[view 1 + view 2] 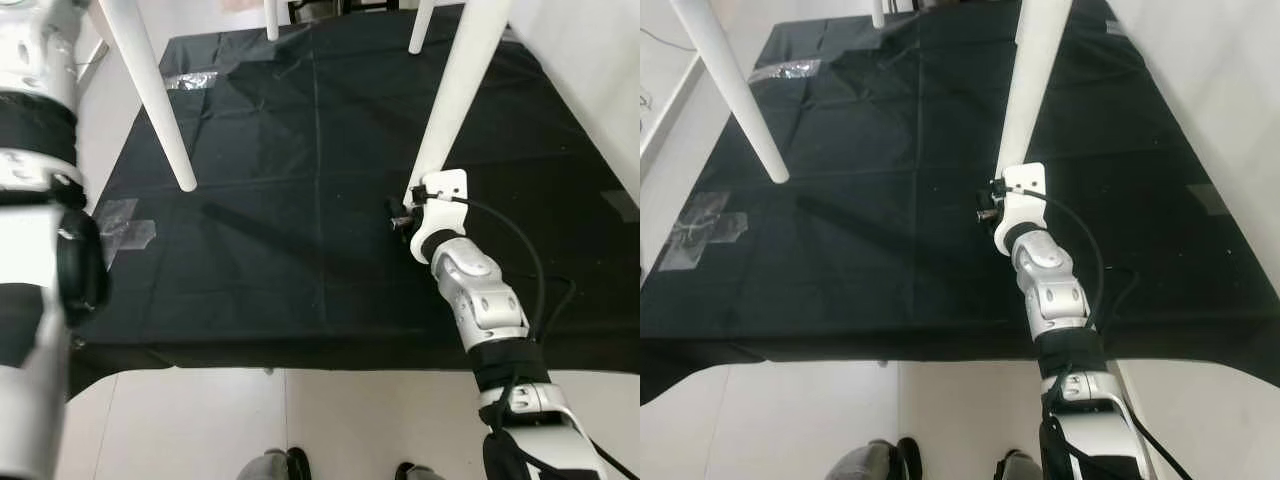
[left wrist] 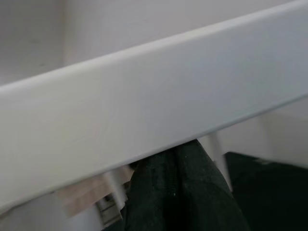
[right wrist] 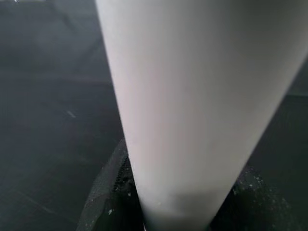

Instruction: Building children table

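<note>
A white children's table stands over a black cloth, and I look down past its tapered white legs. The near right leg comes down to my right gripper, which is shut around its lower end just above the cloth. In the right wrist view the leg runs between the black fingers. The near left leg hangs a little above the cloth. My left arm is raised at the left edge. In its wrist view my left gripper sits right under a white board edge of the table.
Two far legs stand at the back. Clear tape patches and a plastic wrapper lie on the cloth's left side. The cloth's front edge meets white floor by my feet. A black cable loops off my right wrist.
</note>
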Controlling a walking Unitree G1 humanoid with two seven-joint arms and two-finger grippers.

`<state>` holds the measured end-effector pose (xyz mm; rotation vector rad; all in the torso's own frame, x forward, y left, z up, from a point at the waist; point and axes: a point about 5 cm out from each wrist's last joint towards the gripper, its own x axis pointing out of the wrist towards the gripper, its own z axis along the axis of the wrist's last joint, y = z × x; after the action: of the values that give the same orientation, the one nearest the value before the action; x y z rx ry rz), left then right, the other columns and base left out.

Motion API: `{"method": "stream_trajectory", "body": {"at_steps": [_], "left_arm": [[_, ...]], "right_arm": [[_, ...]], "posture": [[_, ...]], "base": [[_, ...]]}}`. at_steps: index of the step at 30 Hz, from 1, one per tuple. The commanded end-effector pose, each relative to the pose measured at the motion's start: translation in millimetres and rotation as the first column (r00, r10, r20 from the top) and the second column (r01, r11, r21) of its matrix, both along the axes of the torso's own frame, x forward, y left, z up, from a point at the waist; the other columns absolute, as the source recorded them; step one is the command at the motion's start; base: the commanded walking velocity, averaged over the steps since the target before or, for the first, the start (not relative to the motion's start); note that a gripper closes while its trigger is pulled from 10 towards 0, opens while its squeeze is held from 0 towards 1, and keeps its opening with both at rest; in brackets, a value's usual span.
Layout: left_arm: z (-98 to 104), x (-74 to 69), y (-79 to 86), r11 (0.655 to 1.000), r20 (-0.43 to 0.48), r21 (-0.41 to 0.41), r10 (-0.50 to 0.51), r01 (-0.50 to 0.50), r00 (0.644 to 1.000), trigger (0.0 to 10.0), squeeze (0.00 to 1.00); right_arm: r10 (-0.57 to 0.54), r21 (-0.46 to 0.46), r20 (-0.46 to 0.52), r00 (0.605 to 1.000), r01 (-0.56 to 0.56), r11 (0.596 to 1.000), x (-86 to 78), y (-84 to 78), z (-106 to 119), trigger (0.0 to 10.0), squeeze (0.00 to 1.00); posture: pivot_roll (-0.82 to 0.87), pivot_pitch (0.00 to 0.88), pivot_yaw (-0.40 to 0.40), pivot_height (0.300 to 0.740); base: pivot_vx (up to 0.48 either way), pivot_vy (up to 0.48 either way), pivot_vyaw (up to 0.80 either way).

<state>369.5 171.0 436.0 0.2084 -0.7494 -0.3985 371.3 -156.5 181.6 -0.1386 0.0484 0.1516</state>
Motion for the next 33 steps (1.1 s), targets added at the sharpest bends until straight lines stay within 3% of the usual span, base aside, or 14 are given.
{"method": "stream_trajectory", "body": {"at_steps": [1,4,5,6,7,9,10,12,13,15,16,25,30,33], "left_arm": [[-15,1.3,-0.2,1.0,-0.054,-0.003,-0.024,0.024,0.998,0.6,0.0],[-26,2.3,-3.1,0.999,-0.093,-0.009,-0.047,0.046,0.995,0.7,0.0],[-36,2.7,-5.8,0.998,-0.128,-0.03,-0.064,0.061,0.99,3.6,0.0],[-36,2.7,-5.8,0.998,-0.128,-0.03,-0.064,0.061,0.99,3.6,0.0],[-43,2.6,-7.5,0.997,-0.154,-0.044,-0.077,0.07,0.985,10.0,0.0],[-52,2.3,-9.9,0.995,-0.179,-0.064,-0.09,0.08,0.98,10.0,0.0],[-62,1.1,-12.9,0.993,-0.201,-0.079,-0.102,0.088,0.974,10.0,0.0],[-62,1.1,-12.9,0.993,-0.201,-0.079,-0.102,0.088,0.974,10.0,0.0],[-68,-1.4,-14.8,0.992,-0.214,-0.088,-0.109,0.092,0.971,10.0,0.74],[-68,-1.4,-14.8,0.992,-0.214,-0.088,-0.109,0.092,0.971,10.0,0.74],[-81,-3.8,-17.5,0.988,-0.244,-0.111,-0.136,0.111,0.96,10.0,1.0],[-175,-26.9,-7.4,0.99,-0.444,-0.138,-0.08,0.02,0.892,10.0,1.0],[-239,-44.4,3.2,0.982,-0.605,-0.122,0.042,-0.145,0.795,10.0,1.0],[-246,-48.5,1.9,0.981,-0.628,-0.124,0.037,-0.147,0.777,10.0,1.0]], "right_arm": [[-0.015,-0.037,-0.013,1.0,0.015,0.999,-1.4,-3.1,-1,0.0,0.0],[-0.05,-0.065,-0.004,0.999,0.049,0.997,-1.0,-11.7,1,0.0,0.0],[-0.081,-0.109,0.014,0.997,0.082,0.991,-0.2,-20.3,4,0.0,0.0],[-0.081,-0.109,0.014,0.997,0.082,0.991,-0.2,-20.3,4,0.0,0.0],[-0.102,-0.139,0.029,0.994,0.105,0.985,0.9,-25.7,6,10.0,0.0],[-0.129,-0.147,0.04,0.991,0.133,0.98,1.1,-33.0,8,10.0,0.0],[-0.134,-0.157,0.049,0.99,0.14,0.978,-0.7,-37.7,8,10.0,1.0],[-0.134,-0.157,0.049,0.99,0.14,0.978,-0.7,-37.7,8,10.0,1.0],[-0.134,-0.163,0.053,0.989,0.141,0.976,-2.1,-39.9,8,10.0,1.0],[-0.134,-0.163,0.053,0.989,0.141,0.976,-2.1,-39.9,8,10.0,1.0],[-0.106,-0.127,0.056,0.993,0.112,0.986,-8.8,-38.6,5,10.0,1.0],[-0.008,0.071,0.097,0.995,0.001,0.997,-71.5,-40.3,-17,10.0,1.0],[0.036,0.101,0.103,0.994,-0.046,0.994,-86.5,-25.4,-26,10.0,1.0],[0.043,0.103,0.099,0.994,-0.053,0.993,-87.5,-22.6,-27,10.0,1.0]], "posture": [[0.09,0.153,0.106,0.74],[0.08,0.154,0.107,0.74],[0.08,0.155,0.107,0.74],[0.08,0.155,0.107,0.74],[0.08,0.155,0.106,0.74],[0.07,0.152,0.104,0.74],[0.07,0.152,0.103,0.74],[0.07,0.152,0.103,0.74],[0.07,0.152,0.103,0.74],[0.07,0.152,0.103,0.74],[0.04,0.153,0.098,0.74],[-0.02,0.157,0.088,0.74],[-0.03,0.143,0.079,0.74],[-0.03,0.143,0.079,0.74]], "base": [[0.0,0.0,0.0],[0.0,0.0,0.0],[0.0,0.0,0.0],[0.0,0.0,0.0],[0.0,0.0,0.0],[0.0,0.0,0.0],[0.0,0.0,0.0],[0.0,0.0,0.0],[0.0,0.0,0.0],[0.0,0.0,0.0],[0.0,0.0,0.0],[0.0,0.0,0.0],[0.0,0.0,0.0],[0.0,0.0,0.0]]}}
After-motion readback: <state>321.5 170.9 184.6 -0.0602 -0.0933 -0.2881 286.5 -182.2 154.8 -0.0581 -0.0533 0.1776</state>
